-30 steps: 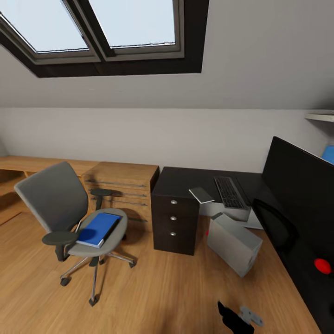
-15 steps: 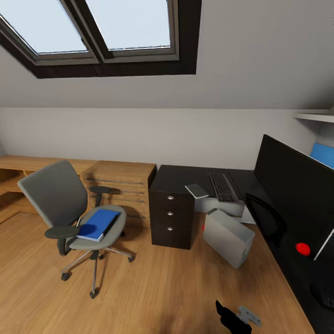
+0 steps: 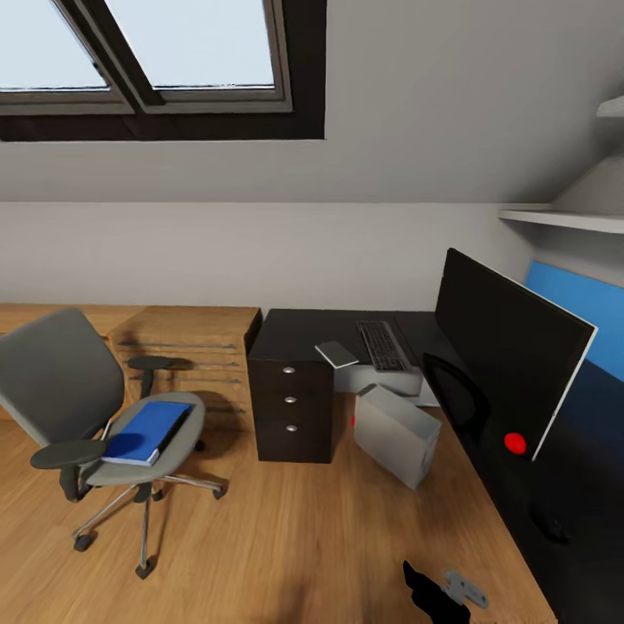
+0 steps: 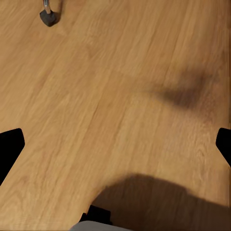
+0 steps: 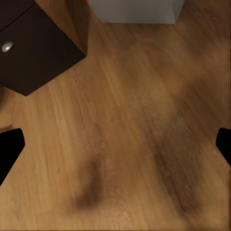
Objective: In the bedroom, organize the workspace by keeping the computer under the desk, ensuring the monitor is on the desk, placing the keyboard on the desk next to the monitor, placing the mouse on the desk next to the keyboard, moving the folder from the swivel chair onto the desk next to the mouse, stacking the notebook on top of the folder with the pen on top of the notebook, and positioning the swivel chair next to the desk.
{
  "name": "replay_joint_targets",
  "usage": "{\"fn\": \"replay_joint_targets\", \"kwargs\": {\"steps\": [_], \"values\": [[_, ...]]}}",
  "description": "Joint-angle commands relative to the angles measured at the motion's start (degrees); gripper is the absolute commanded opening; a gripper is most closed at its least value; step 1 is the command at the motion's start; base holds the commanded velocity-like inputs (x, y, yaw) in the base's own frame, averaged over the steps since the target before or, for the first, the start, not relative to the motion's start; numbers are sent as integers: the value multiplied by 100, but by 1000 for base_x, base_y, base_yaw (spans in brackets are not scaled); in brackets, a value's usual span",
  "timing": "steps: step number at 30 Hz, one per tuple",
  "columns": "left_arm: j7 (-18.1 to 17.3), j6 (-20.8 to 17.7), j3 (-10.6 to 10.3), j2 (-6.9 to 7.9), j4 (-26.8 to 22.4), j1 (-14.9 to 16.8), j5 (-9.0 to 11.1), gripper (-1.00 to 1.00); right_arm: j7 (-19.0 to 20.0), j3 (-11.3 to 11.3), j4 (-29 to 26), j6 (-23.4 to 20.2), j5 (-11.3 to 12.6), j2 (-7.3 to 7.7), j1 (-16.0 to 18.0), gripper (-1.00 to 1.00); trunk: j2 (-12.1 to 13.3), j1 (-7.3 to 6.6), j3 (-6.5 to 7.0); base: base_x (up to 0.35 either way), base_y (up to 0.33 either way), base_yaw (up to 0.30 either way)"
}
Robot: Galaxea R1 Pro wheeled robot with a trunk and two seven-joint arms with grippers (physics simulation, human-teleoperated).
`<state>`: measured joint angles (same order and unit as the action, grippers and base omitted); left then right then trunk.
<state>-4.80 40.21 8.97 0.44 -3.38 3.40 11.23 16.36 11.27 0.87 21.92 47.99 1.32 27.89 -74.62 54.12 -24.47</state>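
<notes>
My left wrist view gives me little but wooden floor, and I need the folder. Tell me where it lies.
Observer: The folder lies flat on the seat of the swivel chair, as the head view shows.
Operator: Now report where the keyboard is.
Observer: The keyboard is already on the desk, toward the far wall.
Operator: Find the computer for me.
Observer: The computer stands on the floor, set askew, beside the dark drawer unit.
</notes>
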Motion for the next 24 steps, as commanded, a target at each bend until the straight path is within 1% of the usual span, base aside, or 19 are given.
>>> {"fn": "replay_joint_targets", "kwargs": {"steps": [1,8,24], "values": [[-50,12,17,0,4,3,46,100,34,41,10,11,62,-1,6,100,-4,0,-7,0,0,-178],[-48,13,17,0,4,3,46,100,34,42,10,12,41,-11,6,100,-4,0,-9,0,0,-72],[-48,5,17,0,4,3,45,100,34,39,10,6,27,-10,6,100,-4,0,-9,0,0,-6]]}}
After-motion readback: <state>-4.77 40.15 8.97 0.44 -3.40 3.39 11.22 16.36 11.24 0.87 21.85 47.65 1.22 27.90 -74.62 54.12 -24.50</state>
